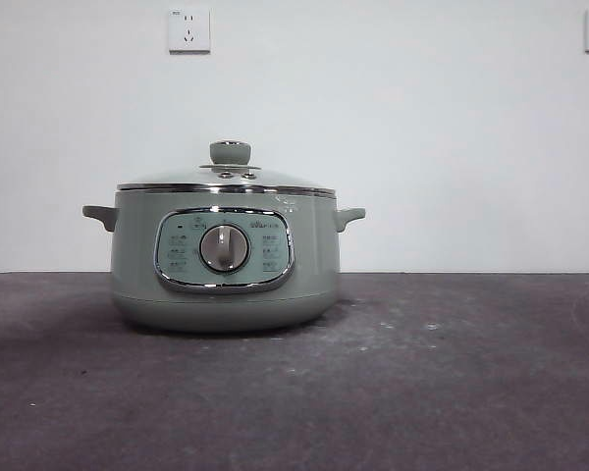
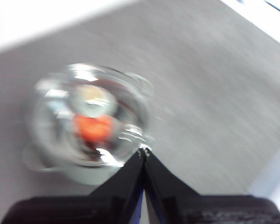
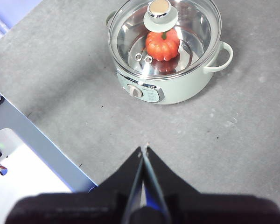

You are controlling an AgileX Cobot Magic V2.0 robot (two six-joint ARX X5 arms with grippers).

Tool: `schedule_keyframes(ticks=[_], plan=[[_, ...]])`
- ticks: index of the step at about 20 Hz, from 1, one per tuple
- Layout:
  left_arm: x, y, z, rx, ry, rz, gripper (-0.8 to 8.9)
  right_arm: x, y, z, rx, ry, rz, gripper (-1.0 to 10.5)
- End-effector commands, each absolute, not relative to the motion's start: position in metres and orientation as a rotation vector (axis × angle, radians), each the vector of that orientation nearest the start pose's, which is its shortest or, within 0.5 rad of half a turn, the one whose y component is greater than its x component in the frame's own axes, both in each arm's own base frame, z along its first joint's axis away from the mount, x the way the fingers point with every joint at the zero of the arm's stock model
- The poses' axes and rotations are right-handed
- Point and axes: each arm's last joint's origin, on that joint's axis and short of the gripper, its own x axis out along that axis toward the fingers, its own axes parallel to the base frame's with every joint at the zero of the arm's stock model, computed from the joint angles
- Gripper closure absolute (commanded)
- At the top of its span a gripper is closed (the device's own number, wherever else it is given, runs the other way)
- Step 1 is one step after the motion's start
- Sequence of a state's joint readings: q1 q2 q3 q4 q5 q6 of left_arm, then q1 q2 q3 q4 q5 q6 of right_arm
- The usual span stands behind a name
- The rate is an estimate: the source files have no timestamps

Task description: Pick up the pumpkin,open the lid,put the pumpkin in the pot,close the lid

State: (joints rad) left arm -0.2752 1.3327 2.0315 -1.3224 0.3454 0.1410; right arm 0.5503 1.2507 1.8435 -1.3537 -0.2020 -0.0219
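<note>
The sage-green pot (image 1: 226, 260) stands on the dark table, left of centre, with the glass lid (image 1: 228, 177) resting on its rim. In the right wrist view the orange-red pumpkin (image 3: 162, 45) sits inside the pot (image 3: 177, 91), seen through the lid (image 3: 161, 28). My right gripper (image 3: 144, 150) is shut and empty, well back from the pot. My left gripper (image 2: 143, 150) is shut and empty, high over the table and well back from the pot; that view is blurred and shows the pumpkin (image 2: 93, 128) through the lid (image 2: 91, 116). Neither gripper shows in the front view.
Grey table surface (image 3: 233, 154) lies around the pot. The table's edge (image 3: 46, 144) and a white surface beyond it show in the right wrist view. A white wall with sockets (image 1: 188, 29) stands behind.
</note>
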Motion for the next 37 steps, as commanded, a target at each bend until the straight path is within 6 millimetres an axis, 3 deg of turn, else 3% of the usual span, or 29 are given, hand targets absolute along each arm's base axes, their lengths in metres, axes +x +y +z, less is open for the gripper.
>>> schedule_keyframes(ticks=[1, 4, 7, 10, 16, 20, 24, 29, 37], plan=[[0.142, -0.041, 0.526, 0.125, 0.419, -0.583, 8.17, 0.146, 0.096, 0.473, -0.151, 0.775, 0.722, 9.5], [0.108, -0.021, 0.527, 0.150, 0.239, -0.470, 8.17, 0.146, 0.096, 0.473, -0.152, 0.775, 0.721, 9.5], [0.090, -0.012, 0.501, 0.192, 0.114, -0.381, 8.17, 0.144, 0.095, 0.474, -0.151, 0.769, 0.722, 9.5], [0.090, -0.008, 0.453, 0.221, 0.022, -0.325, 8.17, 0.144, 0.095, 0.474, -0.151, 0.769, 0.722, 9.5], [0.095, -0.004, 0.336, 0.211, -0.073, -0.270, 8.17, 0.144, 0.095, 0.474, -0.151, 0.769, 0.722, 9.5], [0.095, -0.001, 0.266, 0.205, -0.042, -0.185, 8.17, 0.144, 0.095, 0.474, -0.151, 0.769, 0.722, 9.5], [0.096, 0.000, 0.213, 0.193, 0.035, -0.166, 8.17, 0.144, 0.095, 0.474, -0.151, 0.769, 0.721, 9.5], [0.097, 0.000, 0.174, 0.166, 0.083, -0.157, 8.17, 0.144, 0.095, 0.474, -0.151, 0.769, 0.722, 9.5], [0.096, 0.000, 0.147, 0.105, 0.163, -0.154, 8.17, 0.144, 0.095, 0.474, -0.150, 0.769, 0.722, 9.5]])
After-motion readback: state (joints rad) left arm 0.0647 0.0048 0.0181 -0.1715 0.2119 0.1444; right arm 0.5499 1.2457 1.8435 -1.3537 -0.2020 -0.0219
